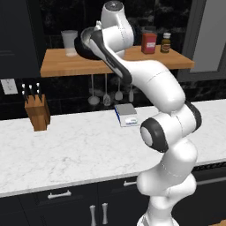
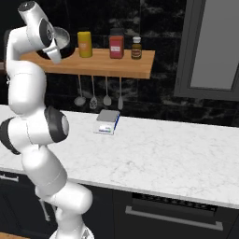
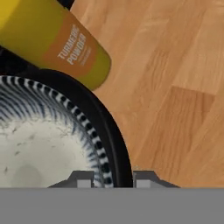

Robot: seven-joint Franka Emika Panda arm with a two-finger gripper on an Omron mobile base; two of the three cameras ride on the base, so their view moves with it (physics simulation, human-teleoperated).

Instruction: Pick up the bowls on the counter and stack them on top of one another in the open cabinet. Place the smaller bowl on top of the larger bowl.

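Jaws: the gripper (image 3: 113, 180) stands narrowly parted, one fingertip inside and one outside the rim of the smaller bowl (image 3: 39, 144), so it has that rim pinched.
Smaller bowl: silvery-grey with a dark striped band inside the rim; it fills the space on the inner side of the jaws and also shows at the hand in the right base view (image 2: 60, 37).
Larger bowl: the black bowl (image 3: 114, 144) curves as a dark band just outside the smaller bowl's rim, right at the jaws; the smaller bowl appears to sit within it, though whether it rests on it or hangs just above is hard to tell.
Open cabinet: the light-brown wooden shelf (image 3: 175, 78) lies under and beyond the jaws; both bowls are up at it, not on the counter (image 1: 88, 150).
Yellow canister: a turmeric powder canister (image 3: 57, 43) stands just beyond the black bowl, past the jaws.
Further along the shelf: a red container (image 2: 116, 45) and a small brown jar (image 2: 136, 48), well apart from the jaws.
Glass tumbler: (image 1: 69, 43) on the shelf, near the hand.
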